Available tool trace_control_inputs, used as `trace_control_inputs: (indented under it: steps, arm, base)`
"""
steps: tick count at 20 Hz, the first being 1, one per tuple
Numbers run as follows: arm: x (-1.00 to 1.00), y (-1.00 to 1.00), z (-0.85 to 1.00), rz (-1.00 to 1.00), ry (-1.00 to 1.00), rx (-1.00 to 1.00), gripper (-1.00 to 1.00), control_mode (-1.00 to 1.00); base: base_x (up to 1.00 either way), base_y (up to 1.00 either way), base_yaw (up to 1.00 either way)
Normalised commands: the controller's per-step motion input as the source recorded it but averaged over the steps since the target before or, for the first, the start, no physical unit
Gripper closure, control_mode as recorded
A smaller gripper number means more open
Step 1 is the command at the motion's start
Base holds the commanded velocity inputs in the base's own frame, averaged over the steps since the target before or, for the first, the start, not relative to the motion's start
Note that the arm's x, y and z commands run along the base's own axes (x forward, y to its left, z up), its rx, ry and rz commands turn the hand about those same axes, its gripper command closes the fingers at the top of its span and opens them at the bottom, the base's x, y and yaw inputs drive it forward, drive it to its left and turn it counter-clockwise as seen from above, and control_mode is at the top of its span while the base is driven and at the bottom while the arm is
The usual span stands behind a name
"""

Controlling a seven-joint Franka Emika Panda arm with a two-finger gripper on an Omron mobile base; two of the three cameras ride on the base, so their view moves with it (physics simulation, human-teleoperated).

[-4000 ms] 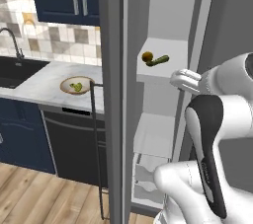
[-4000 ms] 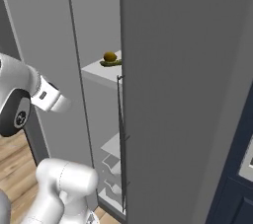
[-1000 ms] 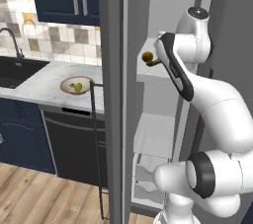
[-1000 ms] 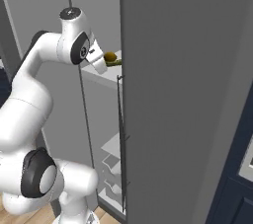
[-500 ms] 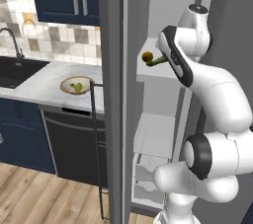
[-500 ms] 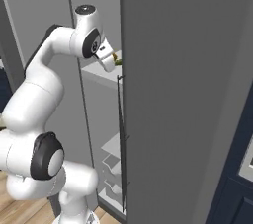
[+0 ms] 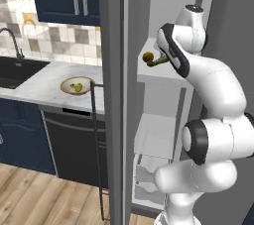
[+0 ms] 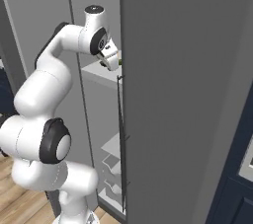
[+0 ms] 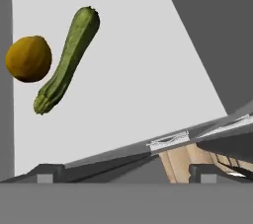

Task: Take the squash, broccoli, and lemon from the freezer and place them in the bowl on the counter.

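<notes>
Squash (image 9: 67,59): a long green, slightly ridged body with a narrower stem end is seen lying flat on the white freezer shelf (image 9: 148,70); in the left base view it is made out as a green stub (image 7: 159,61) beside the arm's wrist.
Lemon (image 9: 28,58): a round, dull yellow fruit is seen on the same shelf, just beside the squash; whether the two touch cannot be told. It is also seen at the shelf's left side in the left base view (image 7: 148,57).
Bowl (image 7: 78,85): a shallow pale bowl is set on the marble counter (image 7: 44,81) left of the freezer, with a small green item inside.
Gripper (image 8: 112,61): it is held at shelf height at the open freezer, near the squash and lemon.
Jaws: how far they are parted cannot be told, since the fingers are not clearly shown; nothing is seen held between them.
</notes>
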Motion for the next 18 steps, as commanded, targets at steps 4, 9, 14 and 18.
trace_control_inputs:
  steps: [4,9,14,18]
  arm:
    - [0.36,0.01,-0.05,-0.08,0.04,0.0,-1.0,-1.0]
    - [0.25,0.0,-0.05,-0.07,0.0,0.0,-1.0,-1.0]
    - [0.22,-0.03,0.0,-0.13,0.0,0.02,-1.0,-1.0]
    - [0.18,-0.21,-0.05,-0.13,0.1,0.04,-1.0,-1.0]
  base:
    - [0.0,0.0,0.0]
    - [0.0,0.0,0.0]
    - [0.0,0.0,0.0]
    - [0.0,0.0,0.0]
